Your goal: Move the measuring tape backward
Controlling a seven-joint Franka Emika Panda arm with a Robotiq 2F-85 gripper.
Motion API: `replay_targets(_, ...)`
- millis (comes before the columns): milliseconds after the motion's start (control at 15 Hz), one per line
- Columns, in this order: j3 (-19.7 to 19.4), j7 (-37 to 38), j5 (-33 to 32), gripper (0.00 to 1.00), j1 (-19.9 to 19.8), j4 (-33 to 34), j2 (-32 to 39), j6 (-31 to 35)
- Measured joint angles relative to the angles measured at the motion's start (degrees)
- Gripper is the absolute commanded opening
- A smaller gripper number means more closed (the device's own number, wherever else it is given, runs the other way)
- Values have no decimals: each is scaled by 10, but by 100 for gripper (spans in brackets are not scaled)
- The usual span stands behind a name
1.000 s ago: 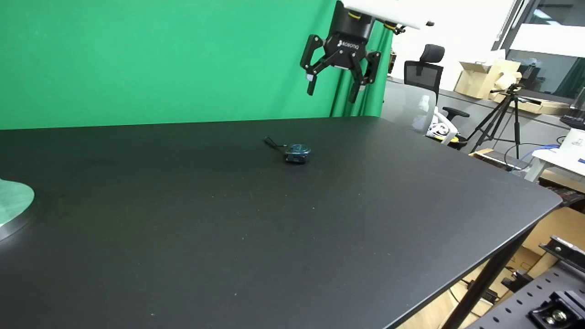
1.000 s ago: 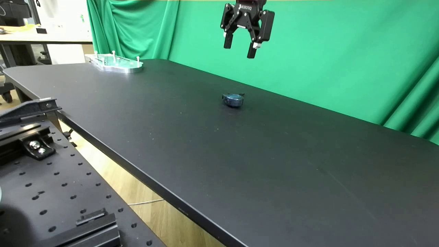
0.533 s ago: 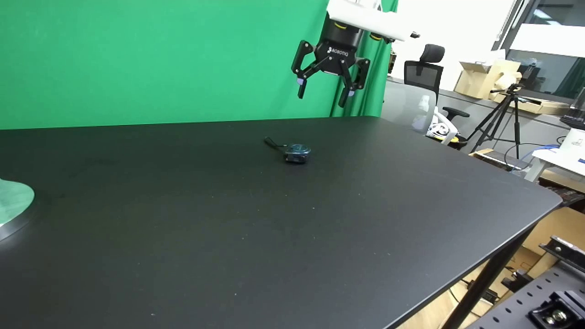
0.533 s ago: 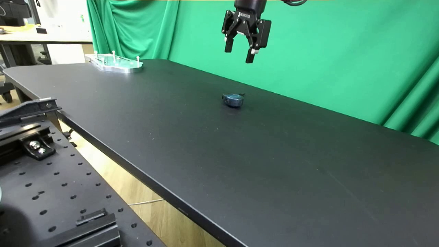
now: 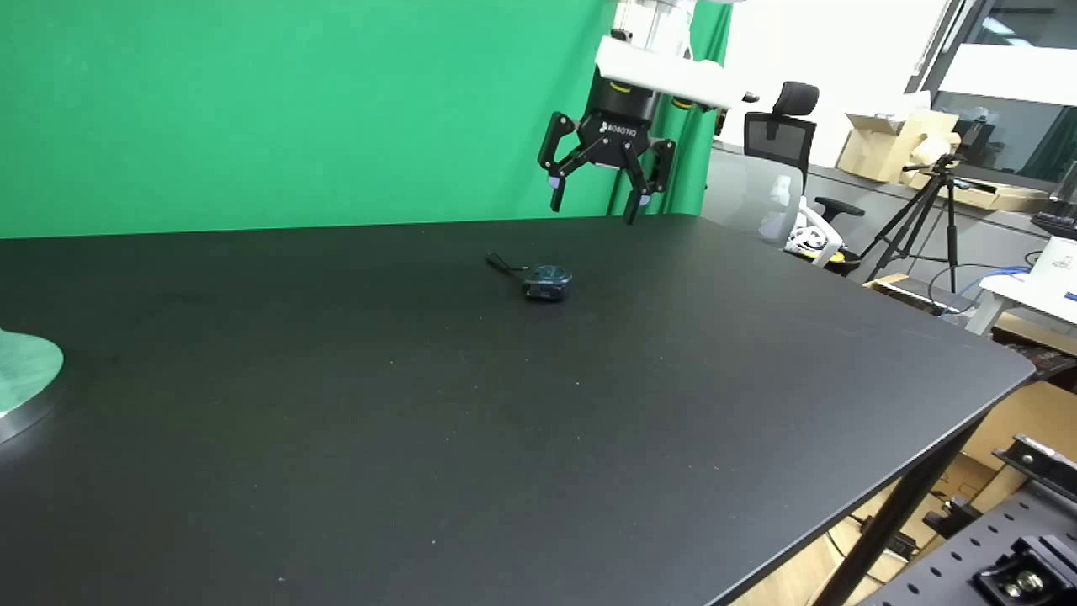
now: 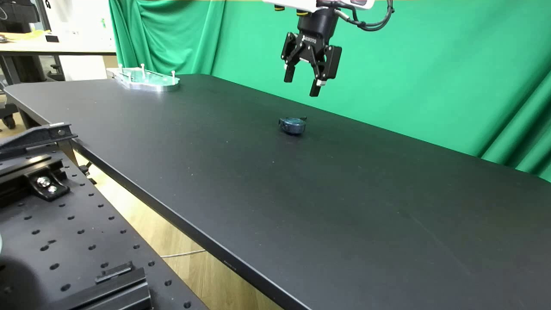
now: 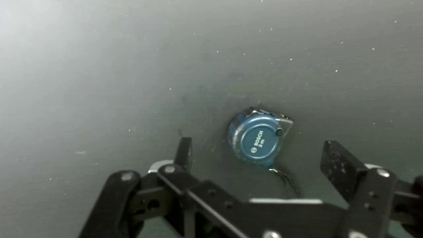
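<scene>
The measuring tape [image 5: 548, 283] is a small dark blue and black case lying flat on the black table; it also shows in an exterior view [image 6: 292, 125]. In the wrist view the tape [image 7: 259, 138] shows its blue round face, with a thin dark wrist strap [image 7: 287, 178] trailing toward the gripper body. My gripper is in both exterior views [image 5: 593, 210] [image 6: 301, 85], pointing down in the air above the table. It is open and empty. In the wrist view the tape appears between the two fingertips [image 7: 257, 143], below them and touched by neither.
The black table [image 5: 505, 438] has its edge near a grey perforated plate [image 6: 107, 224] with black rails. A clear greenish plate with metal posts [image 6: 148, 82] stands at the far end of the table. A green curtain [image 5: 294, 109] hangs behind.
My gripper has come down toward the table, shifting slightly left in an exterior view, and stays open. The measuring tape has not moved.
</scene>
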Motion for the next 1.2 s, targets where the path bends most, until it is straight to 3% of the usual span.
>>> replay_targets(533,-7,-2,-7,100,-3,129,131,-42)
replay_targets(1200,-2,-2,-7,100,14,196,188,-101)
